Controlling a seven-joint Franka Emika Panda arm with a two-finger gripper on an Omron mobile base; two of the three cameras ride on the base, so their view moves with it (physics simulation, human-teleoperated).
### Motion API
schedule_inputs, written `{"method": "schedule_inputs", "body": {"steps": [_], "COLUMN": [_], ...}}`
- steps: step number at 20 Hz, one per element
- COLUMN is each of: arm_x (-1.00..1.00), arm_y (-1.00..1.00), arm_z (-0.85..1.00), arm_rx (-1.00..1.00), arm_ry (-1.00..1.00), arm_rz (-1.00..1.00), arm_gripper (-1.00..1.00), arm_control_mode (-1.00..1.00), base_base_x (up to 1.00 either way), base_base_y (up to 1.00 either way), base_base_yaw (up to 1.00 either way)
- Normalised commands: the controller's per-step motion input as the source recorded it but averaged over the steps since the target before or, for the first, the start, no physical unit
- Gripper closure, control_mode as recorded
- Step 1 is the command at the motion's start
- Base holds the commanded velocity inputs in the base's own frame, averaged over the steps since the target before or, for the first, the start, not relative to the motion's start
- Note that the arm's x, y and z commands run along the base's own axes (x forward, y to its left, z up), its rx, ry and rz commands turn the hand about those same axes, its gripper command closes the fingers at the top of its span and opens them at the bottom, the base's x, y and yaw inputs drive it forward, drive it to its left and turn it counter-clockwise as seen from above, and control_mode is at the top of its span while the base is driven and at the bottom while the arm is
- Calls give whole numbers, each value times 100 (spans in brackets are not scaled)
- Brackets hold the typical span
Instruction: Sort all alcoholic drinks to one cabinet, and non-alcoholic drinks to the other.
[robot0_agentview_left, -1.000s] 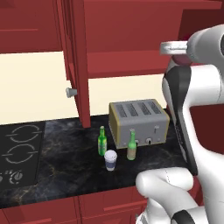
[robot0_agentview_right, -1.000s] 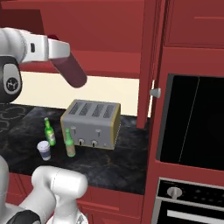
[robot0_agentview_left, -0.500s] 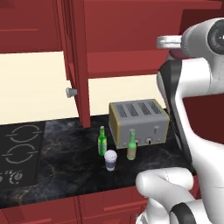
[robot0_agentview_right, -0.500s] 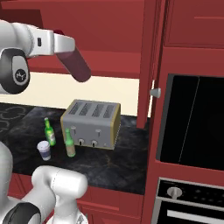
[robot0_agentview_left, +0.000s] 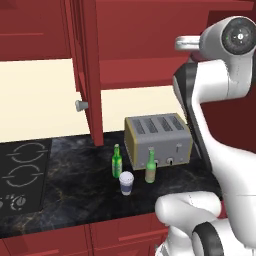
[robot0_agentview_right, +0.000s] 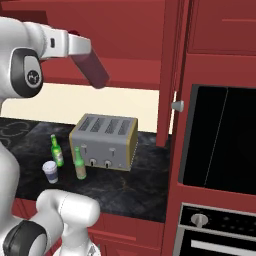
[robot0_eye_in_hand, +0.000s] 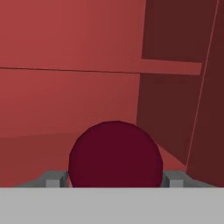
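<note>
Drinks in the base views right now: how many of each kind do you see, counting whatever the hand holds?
Slim green bottles: 2, the bright green bottle and the olive bottle, both upright on the counter by the toaster.
White lidded cups: 1, the cup, in front of the bottles.
Maroon juice bottles: 1, the juice bottle, tilted in the hand up at the open cabinet.
Total: 4 drinks.
</note>
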Motion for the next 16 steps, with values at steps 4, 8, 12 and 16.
{"method": "schedule_inputs", "body": {"steps": [4, 8, 12, 16], "arm_x": [37, 39, 40, 37], "arm_y": [-2, -2, -4, -4], "arm_z": [0, 0, 0, 0], "arm_rx": [0, 1, 1, 1], "arm_ry": [-2, -2, -2, -1], "arm_rz": [-1, 0, 0, 0], "arm_gripper": [100, 100, 100, 100], "arm_control_mode": [-100, -100, -100, -100], "base_base_x": [0, 0, 0, 0], "base_base_y": [0, 0, 0, 0], "base_base_yaw": [0, 0, 0, 0]}}
